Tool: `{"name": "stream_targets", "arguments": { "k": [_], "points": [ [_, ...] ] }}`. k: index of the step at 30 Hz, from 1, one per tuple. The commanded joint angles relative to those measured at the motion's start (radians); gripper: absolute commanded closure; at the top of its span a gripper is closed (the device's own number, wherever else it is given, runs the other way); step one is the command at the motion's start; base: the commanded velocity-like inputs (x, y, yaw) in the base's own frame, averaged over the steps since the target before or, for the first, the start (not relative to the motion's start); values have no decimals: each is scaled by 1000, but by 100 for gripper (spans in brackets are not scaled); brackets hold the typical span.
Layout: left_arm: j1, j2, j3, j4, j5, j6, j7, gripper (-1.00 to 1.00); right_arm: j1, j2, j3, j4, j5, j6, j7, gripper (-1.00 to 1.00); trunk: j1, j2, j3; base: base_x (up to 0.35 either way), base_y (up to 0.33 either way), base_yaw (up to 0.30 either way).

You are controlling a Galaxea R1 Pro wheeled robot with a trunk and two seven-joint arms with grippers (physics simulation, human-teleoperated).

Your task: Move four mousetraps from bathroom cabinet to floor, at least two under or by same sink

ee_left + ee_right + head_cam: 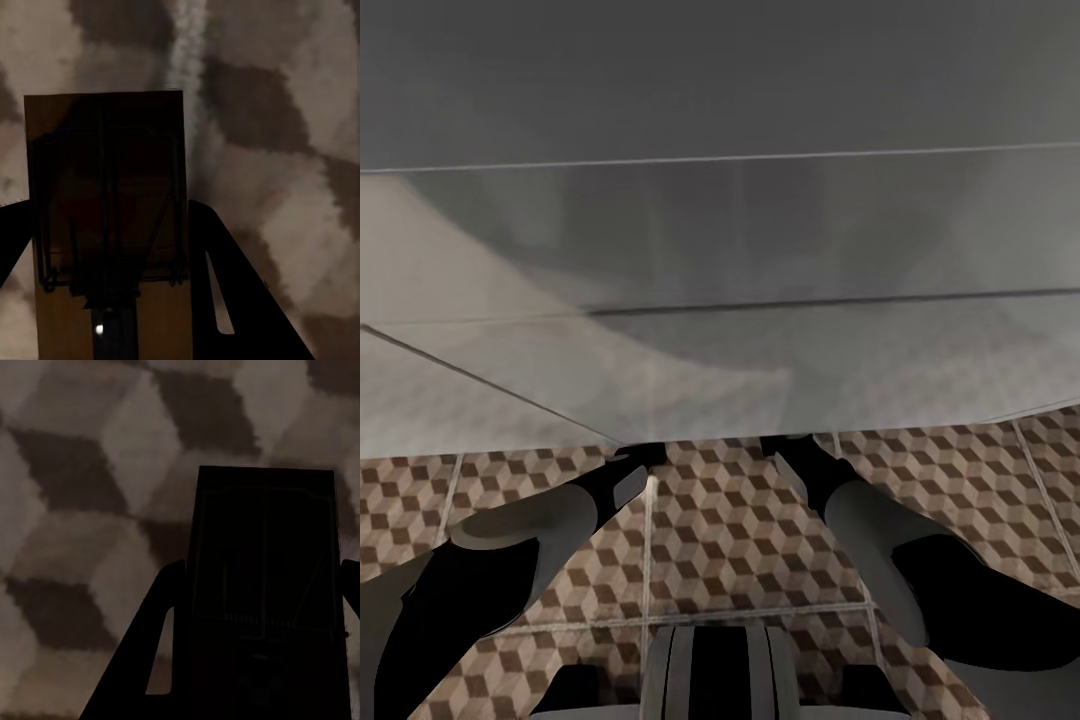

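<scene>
In the left wrist view a tan-brown mousetrap [105, 195] with thin wire parts sits between the black fingers [240, 300] of my left gripper [105, 221], which is shut on it. The right wrist view shows my right gripper [262, 577] shut on a second, very dark mousetrap [262, 555]. Both traps hang close over the cube-patterned bathroom floor [730, 520]. From the head camera, both forearms reach forward over the tiles. Their ends disappear under the front edge of a wide white glossy body [720, 300] that looks like the sink unit. The cabinet is out of view.
The white body spans the full width ahead and overhangs the tiles just beyond my arms. Grout lines [648, 540] cross the floor between the arms. My base [720, 670] shows at the lower edge.
</scene>
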Motion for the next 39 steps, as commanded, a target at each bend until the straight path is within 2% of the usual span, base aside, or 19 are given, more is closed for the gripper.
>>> {"name": "stream_targets", "arguments": {
  "k": [1,9,37,38,39],
  "points": [
    [0,0,0,0,-3,1,1,100,0,0,0,0,-1,0,1,100,0,0,-2,0,0,0],
    [0,0,0,0,-3,1,1,100,0,0,0,0,-1,0,1,100,0,0,-11,0,0,0],
    [0,0,0,0,-3,1,1,100,0,0,0,0,-1,-3,1,100,0,0,-11,0,0,0],
    [0,0,0,0,-3,1,1,100,0,0,0,0,-1,-3,1,-100,0,0,-11,0,0,0],
    [0,0,0,0,-3,1,1,100,0,0,0,0,-1,-3,1,-100,0,0,-11,0,0,0]
  ]
}}
